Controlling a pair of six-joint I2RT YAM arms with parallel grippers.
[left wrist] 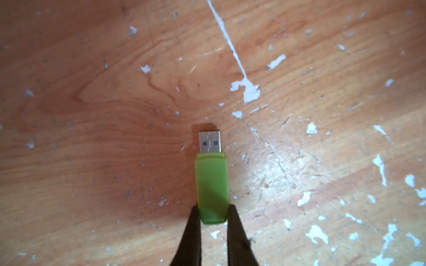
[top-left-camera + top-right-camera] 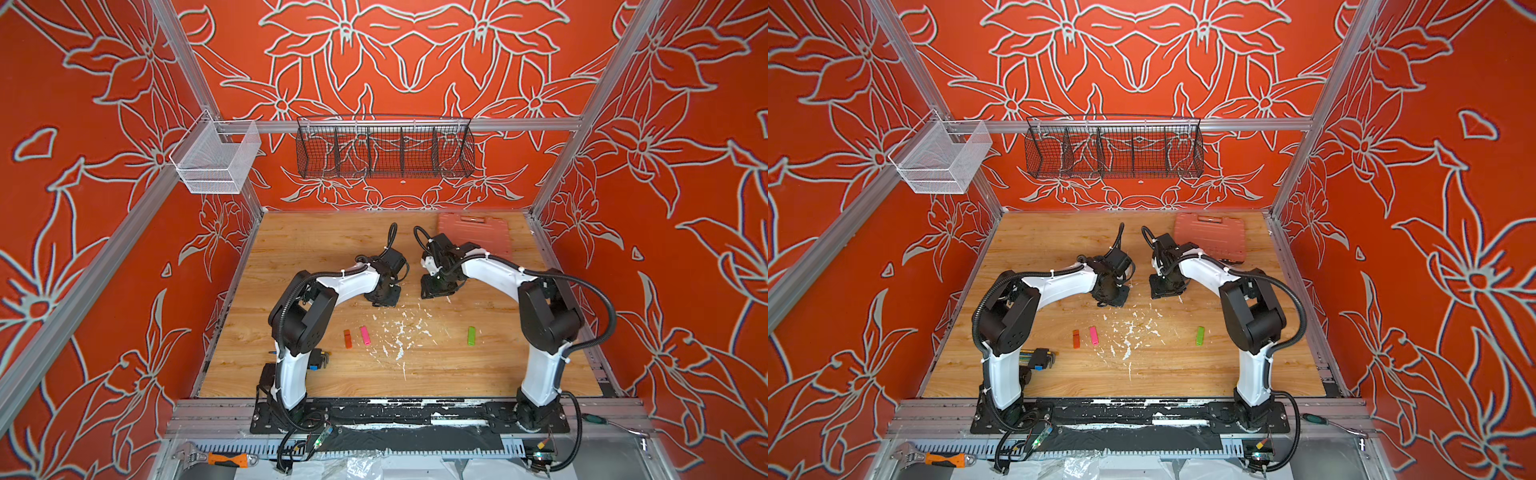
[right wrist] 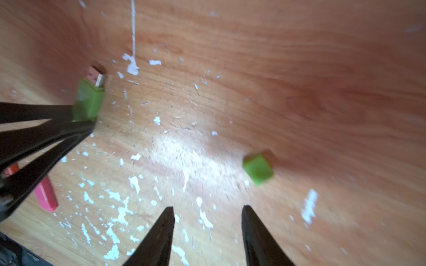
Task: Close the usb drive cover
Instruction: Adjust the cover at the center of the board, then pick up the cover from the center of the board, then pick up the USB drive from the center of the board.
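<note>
- We are gripping the green usb drive (image 1: 212,182) by its back end in our left claw (image 1: 213,207), its metal plug (image 1: 209,141) bare.
- We are holding our right claw (image 3: 208,208) open over the desk (image 3: 299,92); the green cover (image 3: 258,169) is lying apart from the drive, just ahead of this claw.
- A black wire basket (image 2: 384,158) and a white mesh basket (image 2: 216,166) are hanging on the rails (image 2: 519,124); a closed red case (image 2: 473,235) is lying at the back of the desk.
</note>
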